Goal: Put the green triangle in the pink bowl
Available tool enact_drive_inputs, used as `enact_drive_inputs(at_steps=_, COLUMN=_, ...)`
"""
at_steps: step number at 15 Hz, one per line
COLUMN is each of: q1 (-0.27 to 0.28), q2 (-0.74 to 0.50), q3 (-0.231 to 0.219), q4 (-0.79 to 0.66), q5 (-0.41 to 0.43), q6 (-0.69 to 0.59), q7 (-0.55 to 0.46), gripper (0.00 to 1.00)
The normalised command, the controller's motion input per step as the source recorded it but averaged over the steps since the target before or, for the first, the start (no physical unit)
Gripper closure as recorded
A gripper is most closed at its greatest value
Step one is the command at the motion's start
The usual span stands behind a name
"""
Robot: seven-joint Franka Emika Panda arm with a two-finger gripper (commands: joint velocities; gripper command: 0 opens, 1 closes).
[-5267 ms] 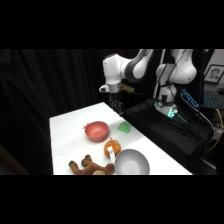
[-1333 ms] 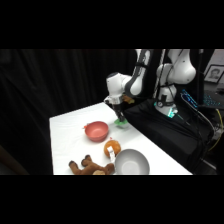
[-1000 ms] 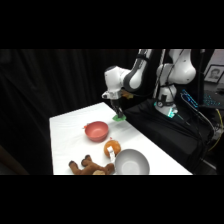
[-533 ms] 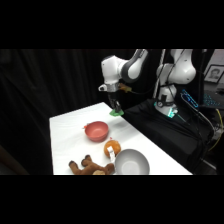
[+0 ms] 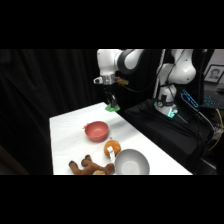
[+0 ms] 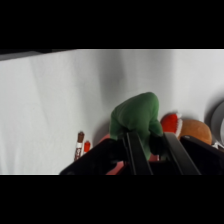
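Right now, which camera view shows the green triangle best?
The wrist view: the green triangle fills the middle of the picture, clamped in the gripper. The side view shows the green triangle only as a small green spot under the gripper, lifted above the table's far edge.

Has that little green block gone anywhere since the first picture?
Yes. The green triangle lay on the table right of the pink bowl; now it hangs in the gripper, lifted above the table's far edge.

Side camera overlooks the table (image 5: 70, 135); wrist camera hangs close above, apparently sharing it.
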Motion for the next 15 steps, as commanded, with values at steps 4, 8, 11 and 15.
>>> enact_drive_inputs(at_steps=4, q1=0.071, q2=0.17, q3=-0.051, q4=0.38, q5=0.128, q6=-0.22, q7=-0.05, gripper=0.93)
enact_drive_inputs(at_steps=8, q1=0.063, q2=0.31, q3=-0.037, q4=0.47, q5=0.186, q6=-0.20, q7=-0.08, gripper=0.93)
enact_drive_inputs(at_steps=11, q1=0.030, q2=0.34, q3=-0.015, q4=0.49, q5=0.175, q6=-0.18, q7=-0.08, gripper=0.93)
enact_drive_inputs(at_steps=15, q1=-0.004, q2=0.32, q3=0.005, q4=0.47, q5=0.130, q6=-0.16, q7=-0.04, gripper=0.93)
